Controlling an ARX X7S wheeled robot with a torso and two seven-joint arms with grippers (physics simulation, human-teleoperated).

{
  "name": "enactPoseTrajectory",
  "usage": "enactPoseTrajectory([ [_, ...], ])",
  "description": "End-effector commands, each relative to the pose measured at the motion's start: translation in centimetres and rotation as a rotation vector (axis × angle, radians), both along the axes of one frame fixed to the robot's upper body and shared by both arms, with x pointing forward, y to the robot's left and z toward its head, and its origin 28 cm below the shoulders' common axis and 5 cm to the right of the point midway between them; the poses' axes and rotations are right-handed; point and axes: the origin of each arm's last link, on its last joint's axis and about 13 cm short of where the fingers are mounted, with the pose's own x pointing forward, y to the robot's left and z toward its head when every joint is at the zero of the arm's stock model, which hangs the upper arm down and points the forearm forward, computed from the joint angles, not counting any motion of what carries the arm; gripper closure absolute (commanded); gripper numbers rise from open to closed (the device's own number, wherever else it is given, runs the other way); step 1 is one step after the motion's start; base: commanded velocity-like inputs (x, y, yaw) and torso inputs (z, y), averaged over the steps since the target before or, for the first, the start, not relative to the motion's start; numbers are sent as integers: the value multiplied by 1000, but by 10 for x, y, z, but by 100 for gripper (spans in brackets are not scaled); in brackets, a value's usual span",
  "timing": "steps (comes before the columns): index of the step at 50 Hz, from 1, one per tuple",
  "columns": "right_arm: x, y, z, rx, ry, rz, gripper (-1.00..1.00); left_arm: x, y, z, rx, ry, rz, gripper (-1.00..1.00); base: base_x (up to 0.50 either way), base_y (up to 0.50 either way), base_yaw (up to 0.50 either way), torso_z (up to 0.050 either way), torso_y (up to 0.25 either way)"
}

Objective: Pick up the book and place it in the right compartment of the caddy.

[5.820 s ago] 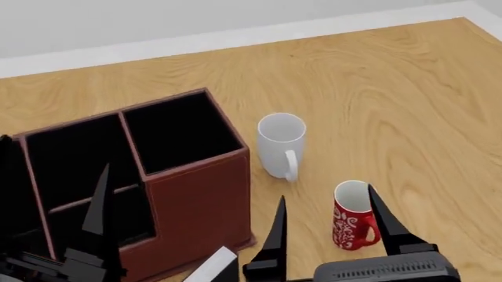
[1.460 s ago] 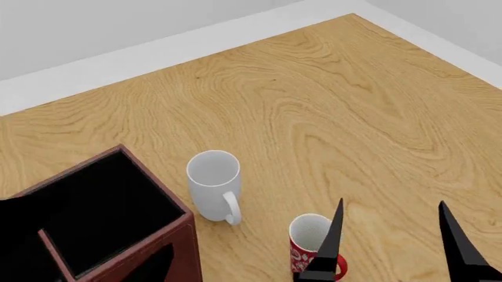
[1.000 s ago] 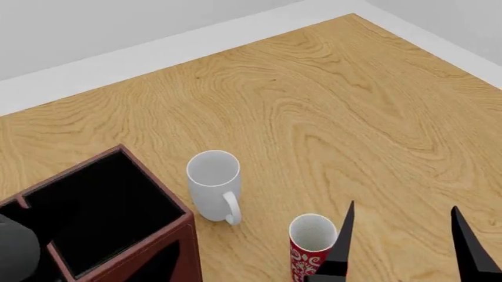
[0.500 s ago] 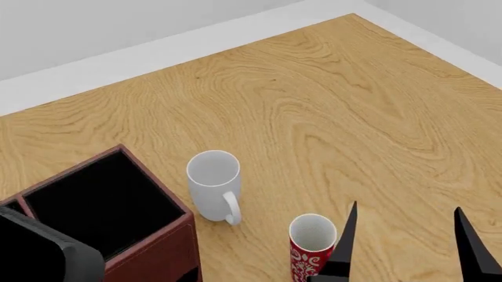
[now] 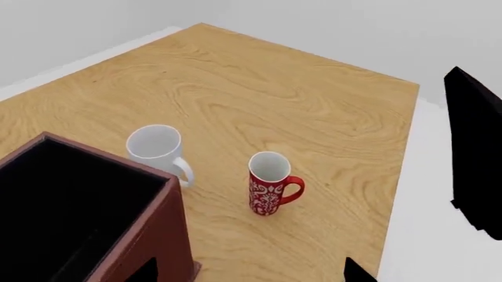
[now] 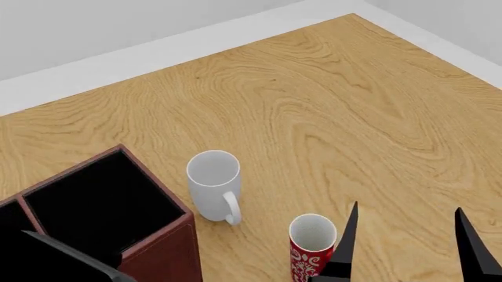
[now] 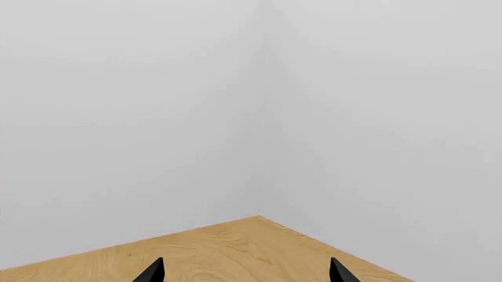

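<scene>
The right gripper (image 6: 408, 254) stood low at the right of the head view. Its two black, tapering fingers (image 6: 347, 245) pointed up and away from the robot, spread wide, with nothing held between them. In the right wrist view only the sharp tips of that gripper (image 7: 246, 272) showed, equally far apart. The left gripper (image 5: 253, 274) showed in its own wrist view as two small black tips, also set wide with nothing gripped. At the lower left corner of the head view lay a dark, grey-edged slab (image 6: 55, 265), apparently part of the left arm; which link could not be told.
</scene>
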Motion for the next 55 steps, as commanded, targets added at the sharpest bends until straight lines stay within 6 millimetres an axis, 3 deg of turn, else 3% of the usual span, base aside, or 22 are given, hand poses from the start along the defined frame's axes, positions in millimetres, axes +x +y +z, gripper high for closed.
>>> enactPoseTrajectory([
  [1, 0, -1, -1, 2, 0, 4, -100, 0, -5, -13, 41, 30, -4, -100, 0, 0, 0, 0, 0],
  [40, 4, -3, -5, 13, 2, 13, -100, 10, -11, -45, 118, 94, 5, -100, 0, 0, 0, 0, 0],
  [55, 3, -2, -5, 13, 2, 15, -100, 4, -12, -57, 147, 121, -12, -100, 0, 0, 0, 0, 0],
])
